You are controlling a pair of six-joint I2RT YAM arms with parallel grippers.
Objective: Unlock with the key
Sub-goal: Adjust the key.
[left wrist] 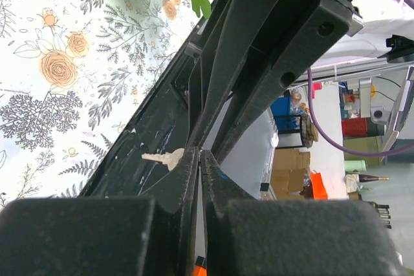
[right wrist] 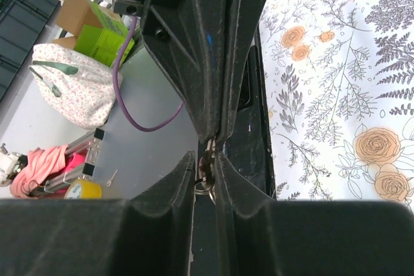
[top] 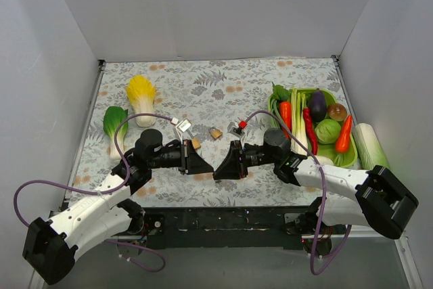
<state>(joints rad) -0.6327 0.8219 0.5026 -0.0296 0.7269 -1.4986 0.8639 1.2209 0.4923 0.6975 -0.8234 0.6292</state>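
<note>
A small brass padlock (top: pixel 215 133) lies on the floral cloth, just beyond both grippers. My left gripper (top: pixel 206 167) and right gripper (top: pixel 218 170) meet tip to tip in the air above the table. In the left wrist view, the left gripper (left wrist: pixel 199 154) is shut, and a silver key (left wrist: pixel 158 157) sticks out to the left at its tip. In the right wrist view, the right gripper (right wrist: pixel 208 156) is pinched on the same key bunch, with its ring (right wrist: pixel 206 172) between the fingers. The left gripper's fingers (right wrist: pixel 194 43) clamp the top of the bunch.
A green tray (top: pixel 348 157) of vegetables sits at the right, with a pale long vegetable (top: pixel 370 143) beside it. A napa cabbage (top: pixel 141 98) and a bok choy (top: pixel 114 125) lie at the left. White walls enclose the table on three sides.
</note>
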